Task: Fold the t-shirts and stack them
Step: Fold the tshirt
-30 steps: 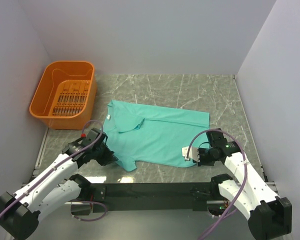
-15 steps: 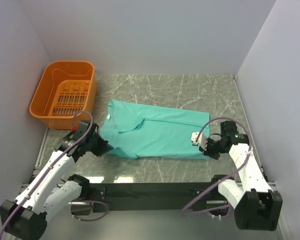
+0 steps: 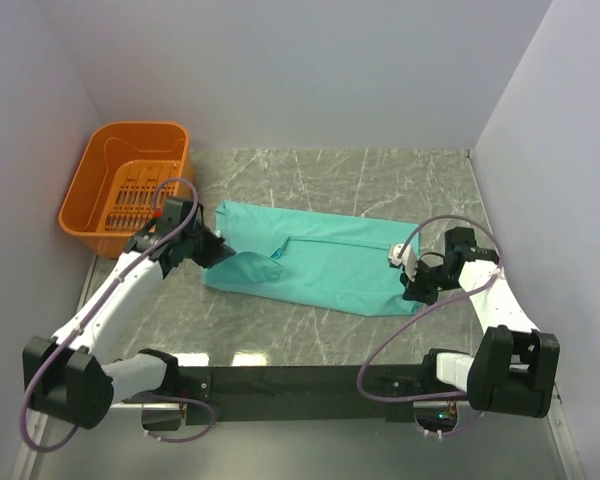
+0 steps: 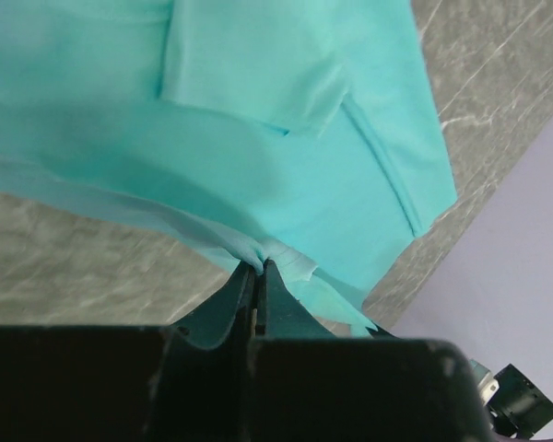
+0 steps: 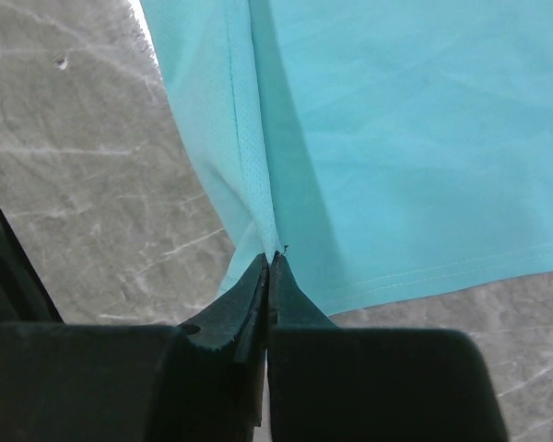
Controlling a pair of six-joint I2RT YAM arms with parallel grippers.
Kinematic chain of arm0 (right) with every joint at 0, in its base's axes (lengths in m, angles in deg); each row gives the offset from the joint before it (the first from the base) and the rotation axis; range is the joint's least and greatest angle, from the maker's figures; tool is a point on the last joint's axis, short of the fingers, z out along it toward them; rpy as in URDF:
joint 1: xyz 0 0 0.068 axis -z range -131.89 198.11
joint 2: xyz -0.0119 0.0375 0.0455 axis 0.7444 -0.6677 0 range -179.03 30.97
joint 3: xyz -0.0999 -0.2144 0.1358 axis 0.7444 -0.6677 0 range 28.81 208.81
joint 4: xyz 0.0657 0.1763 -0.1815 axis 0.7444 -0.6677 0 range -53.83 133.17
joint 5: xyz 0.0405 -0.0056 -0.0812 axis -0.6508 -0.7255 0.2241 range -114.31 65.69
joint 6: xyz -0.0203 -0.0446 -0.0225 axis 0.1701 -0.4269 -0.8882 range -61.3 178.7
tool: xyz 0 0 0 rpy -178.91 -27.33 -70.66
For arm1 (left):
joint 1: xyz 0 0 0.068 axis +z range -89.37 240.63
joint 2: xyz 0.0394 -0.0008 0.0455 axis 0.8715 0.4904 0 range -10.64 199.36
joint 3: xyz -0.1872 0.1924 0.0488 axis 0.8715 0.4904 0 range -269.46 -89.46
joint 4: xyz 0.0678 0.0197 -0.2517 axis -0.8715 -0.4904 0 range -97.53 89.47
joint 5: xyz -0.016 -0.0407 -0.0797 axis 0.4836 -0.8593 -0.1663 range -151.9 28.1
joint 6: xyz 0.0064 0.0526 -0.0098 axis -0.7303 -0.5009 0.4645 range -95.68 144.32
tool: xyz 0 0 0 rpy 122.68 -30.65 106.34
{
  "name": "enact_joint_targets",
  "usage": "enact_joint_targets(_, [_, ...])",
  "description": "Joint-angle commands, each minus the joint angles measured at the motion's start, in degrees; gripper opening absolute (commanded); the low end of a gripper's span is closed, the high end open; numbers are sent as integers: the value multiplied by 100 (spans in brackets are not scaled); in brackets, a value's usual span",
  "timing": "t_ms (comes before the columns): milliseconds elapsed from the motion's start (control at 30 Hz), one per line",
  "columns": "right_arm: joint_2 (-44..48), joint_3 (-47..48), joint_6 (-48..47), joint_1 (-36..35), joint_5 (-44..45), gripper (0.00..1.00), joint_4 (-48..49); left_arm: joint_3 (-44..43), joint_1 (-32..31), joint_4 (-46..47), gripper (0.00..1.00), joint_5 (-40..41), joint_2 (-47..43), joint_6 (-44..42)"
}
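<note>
Progress: first lengthwise fold half made, near edge raised toward 12 o'clock | t-shirt (image 3: pixel 325 265) lies at 3 o'clock of orange basket (image 3: pixel 85 215) | left gripper (image 3: pixel 218 256) pinches its 9 o'clock end | right gripper (image 3: pixel 412 287) pinches its 3 o'clock hem | remaining, by my judgement: lay fold flat, fold again, stack

1. Left arm (image 3: pixel 115 300) is stretched long from its base at near left, forearm angled up and to the right.
2. Left hand (image 4: pixel 258 267) has its fingers pressed together, with a bunched edge of the t-shirt (image 3: pixel 325 265) pinched at the tips.
3. Right arm (image 3: pixel 492 300) rises from its base at near right, wrist turned in toward the left.
4. Right hand (image 5: pixel 269 258) is closed tight, tips meeting, with a thin fold of the t-shirt nipped between them.
</note>
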Motion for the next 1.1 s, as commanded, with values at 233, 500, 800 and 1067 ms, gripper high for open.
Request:
enact_joint_targets(233, [-657, 576, 764, 137, -59, 0, 748, -1052, 249, 502, 1, 123, 1085, -584])
enact_joint_targets(500, [-1080, 875, 1195, 216, 99, 0, 1073, -1702, 398, 484, 1, 140, 1885, -795])
enact_joint_targets(800, [-1590, 1174, 1494, 216, 82, 0, 1179, -2370, 504, 379, 1, 185, 2649, -936])
enact_joint_targets(1067, [-1766, 1253, 1688, 216, 99, 0, 1398, -2854, 539, 256, 1, 202, 3212, -980])
